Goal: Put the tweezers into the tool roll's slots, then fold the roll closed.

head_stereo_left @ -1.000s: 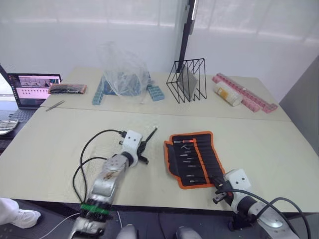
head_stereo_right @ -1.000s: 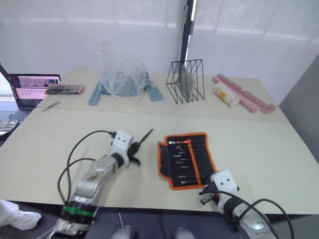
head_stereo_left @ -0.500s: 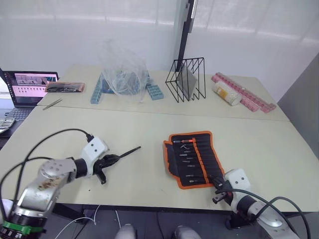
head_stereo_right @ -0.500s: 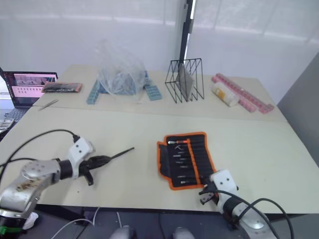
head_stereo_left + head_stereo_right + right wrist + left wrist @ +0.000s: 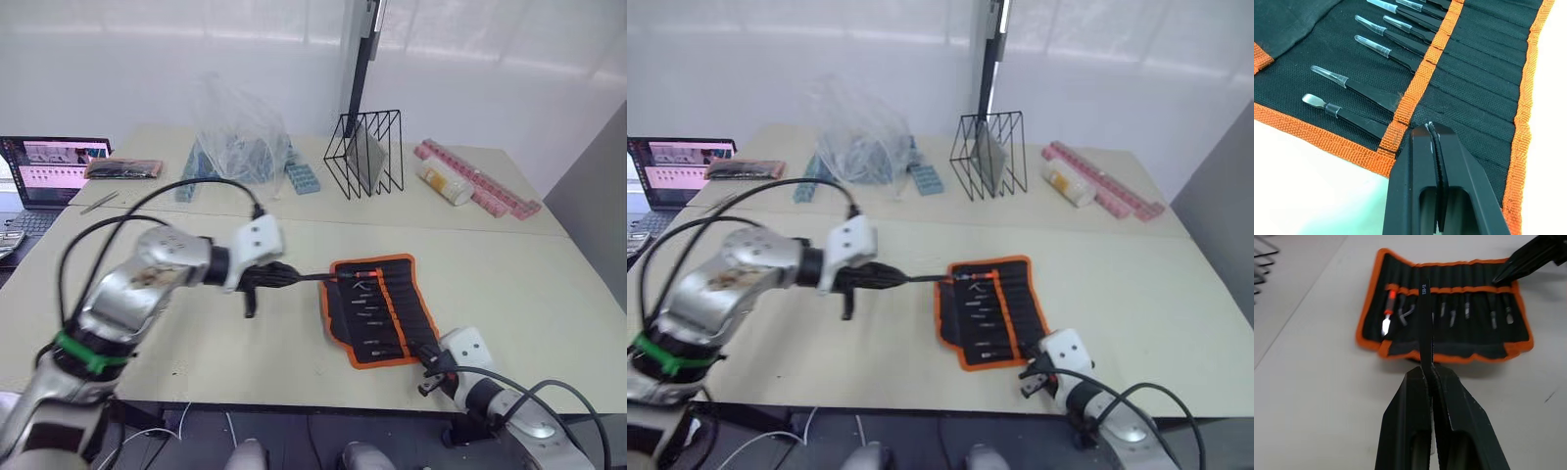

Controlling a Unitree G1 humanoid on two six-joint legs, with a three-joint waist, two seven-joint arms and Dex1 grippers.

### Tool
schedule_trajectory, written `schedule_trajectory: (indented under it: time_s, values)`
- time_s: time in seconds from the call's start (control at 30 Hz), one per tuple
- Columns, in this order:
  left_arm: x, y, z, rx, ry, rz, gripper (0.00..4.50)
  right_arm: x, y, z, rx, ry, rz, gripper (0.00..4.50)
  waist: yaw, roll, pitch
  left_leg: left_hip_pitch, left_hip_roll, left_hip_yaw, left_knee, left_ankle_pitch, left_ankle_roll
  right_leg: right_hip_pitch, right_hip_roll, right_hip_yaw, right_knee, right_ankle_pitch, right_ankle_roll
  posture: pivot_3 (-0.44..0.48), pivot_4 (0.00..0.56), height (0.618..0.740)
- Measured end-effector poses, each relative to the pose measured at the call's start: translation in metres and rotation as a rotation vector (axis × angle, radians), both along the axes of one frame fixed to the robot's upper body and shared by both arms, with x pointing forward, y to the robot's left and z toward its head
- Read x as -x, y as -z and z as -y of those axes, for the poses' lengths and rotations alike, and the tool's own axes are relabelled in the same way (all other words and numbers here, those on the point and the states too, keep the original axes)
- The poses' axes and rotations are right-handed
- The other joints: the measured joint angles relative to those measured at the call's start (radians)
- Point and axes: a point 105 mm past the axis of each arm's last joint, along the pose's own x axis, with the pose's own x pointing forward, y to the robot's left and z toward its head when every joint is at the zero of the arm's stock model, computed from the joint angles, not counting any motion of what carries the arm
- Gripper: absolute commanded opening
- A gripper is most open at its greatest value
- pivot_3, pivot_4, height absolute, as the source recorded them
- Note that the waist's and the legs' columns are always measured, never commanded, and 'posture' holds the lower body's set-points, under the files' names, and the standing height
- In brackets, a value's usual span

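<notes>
Tweezers [image 5: 1424,318] clamped in left gripper [image 5: 1430,377] over tool roll [image 5: 1459,352].

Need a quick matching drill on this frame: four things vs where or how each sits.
Things:
1. slim black tweezer
2. black fabric tool roll with orange edging
3. right gripper
4. black wire rack

States:
A. standing on the far side of the table
B. pressed shut on the roll's near end
C. clamped in the left gripper, tip over the roll
D. lying open on the table

Pairs: 1-C, 2-D, 3-B, 4-A
</notes>
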Motion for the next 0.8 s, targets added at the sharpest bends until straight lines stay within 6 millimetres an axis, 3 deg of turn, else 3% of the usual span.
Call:
schedule_trajectory:
  time_s: [0.1, 0.2, 0.37, 0.8]
  values:
    - [0.004, 0.009, 0.026, -0.029, 0.063, -0.036, 0.03, 0.0, -0.001, -0.001, 0.0, -0.001, 0.004, 0.0, -0.002, -0.001, -0.001, -0.001, 0.0, 0.0, 0.0, 0.0, 0.0, 0.0, 0.001, 0.0, 0.0, 0.0, 0.0, 0.0, 0.15, 0.705]
    - [0.009, 0.02, 0.039, -0.089, 0.094, -0.065, 0.03, 0.001, -0.003, -0.001, 0.001, 0.002, 0.01, 0.0, -0.001, 0.002, 0.0, -0.001, 0.0, 0.0, 0.0, 0.0, 0.0, 0.0, 0.001, 0.0, 0.001, 0.0, 0.0, 0.0, 0.15, 0.705]
    - [0.01, 0.041, 0.051, -0.184, 0.092, -0.086, 0.03, 0.005, -0.002, 0.001, 0.001, 0.021, 0.01, 0.0, 0.009, 0.003, 0.001, -0.001, -0.001, -0.001, 0.001, 0.0, 0.0, -0.001, 0.001, 0.0, 0.004, 0.0, 0.0, 0.0, 0.15, 0.705]
    - [0.011, 0.054, 0.067, -0.274, 0.106, -0.049, 0.03, 0.008, -0.002, 0.001, 0.001, 0.058, 0.012, 0.0, 0.026, 0.004, 0.001, -0.001, -0.001, -0.001, 0.002, 0.0, 0.0, -0.002, 0.001, 0.0, 0.006, -0.001, 0.0, 0.0, 0.15, 0.705]
